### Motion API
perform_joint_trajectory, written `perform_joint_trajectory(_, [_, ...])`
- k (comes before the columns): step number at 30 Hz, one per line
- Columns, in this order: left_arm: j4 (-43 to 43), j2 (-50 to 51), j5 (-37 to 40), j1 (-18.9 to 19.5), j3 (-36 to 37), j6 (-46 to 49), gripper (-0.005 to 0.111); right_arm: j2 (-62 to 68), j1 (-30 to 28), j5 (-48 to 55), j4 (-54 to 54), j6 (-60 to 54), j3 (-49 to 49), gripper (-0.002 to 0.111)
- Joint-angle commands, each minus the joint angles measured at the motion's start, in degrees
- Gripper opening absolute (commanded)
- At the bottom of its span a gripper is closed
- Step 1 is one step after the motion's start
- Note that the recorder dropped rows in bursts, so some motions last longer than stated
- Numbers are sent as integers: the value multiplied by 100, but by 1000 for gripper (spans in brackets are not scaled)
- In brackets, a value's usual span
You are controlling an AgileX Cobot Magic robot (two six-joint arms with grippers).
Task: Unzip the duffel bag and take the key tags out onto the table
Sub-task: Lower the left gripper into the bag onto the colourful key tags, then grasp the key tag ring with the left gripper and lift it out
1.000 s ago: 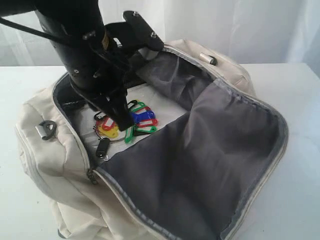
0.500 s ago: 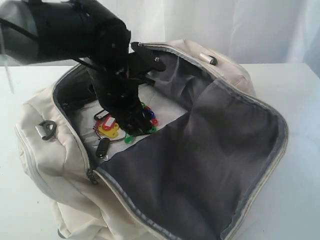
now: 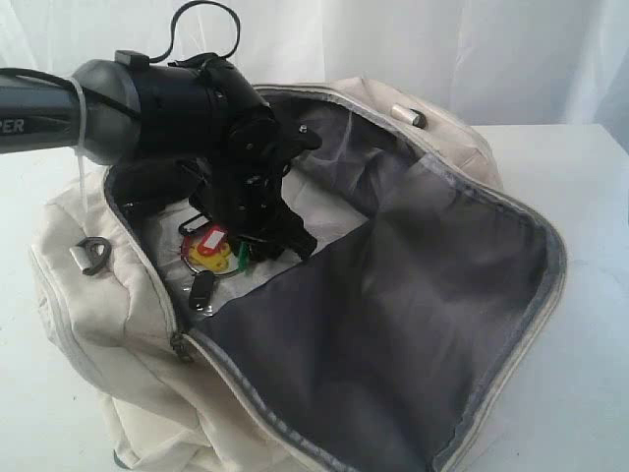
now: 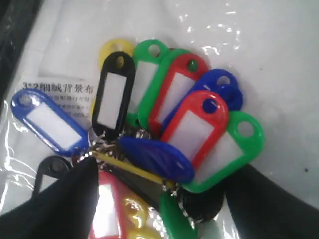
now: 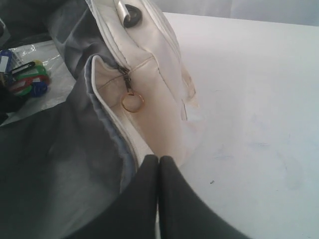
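Two grippers | left gripper (image 4: 162, 174): jaws wide, one finger each side of tags (image 4: 189, 114) | tags: bunched on clear plastic (image 4: 279, 59) inside unzipped bag (image 3: 88, 324), flap folded open | right gripper (image 5: 158, 164): jaws pressed together, empty, held up in the air away from bag | table (image 5: 249, 99): under bag

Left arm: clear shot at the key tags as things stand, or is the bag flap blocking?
Probably yes. The duffel bag is unzipped, its flap folded clear, and the left gripper sits inside it, jaws apart either side of the key tags. Nothing covers them.
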Motion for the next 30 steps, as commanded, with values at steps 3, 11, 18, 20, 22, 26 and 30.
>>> perform_joint_trajectory(3, [-951, 21, 292, 250, -4, -417, 67, -38, 3, -22, 53, 31, 14, 0])
perform_joint_trajectory(11, [-1800, 49, 247, 548, -4, -402, 67, -38, 3, -22, 53, 31, 14, 0])
perform_joint_trajectory(18, [-2244, 287, 152, 573, -4, -402, 66, -38, 3, -22, 53, 31, 14, 0])
perform_joint_trajectory(20, [-2244, 287, 172, 573, -16, -402, 57, -38, 3, -22, 53, 31, 14, 0])
perform_joint_trajectory(22, [-2254, 287, 203, 573, -16, -402, 40, -38, 3, -22, 53, 31, 14, 0])
perform_joint_trajectory(26, [-2254, 250, 213, 573, -16, -402, 0, -38, 3, -22, 53, 31, 14, 0])
perform_joint_trajectory(30, [-2173, -156, 251, 573, -79, -350, 0, -38, 3, -22, 53, 31, 14, 0])
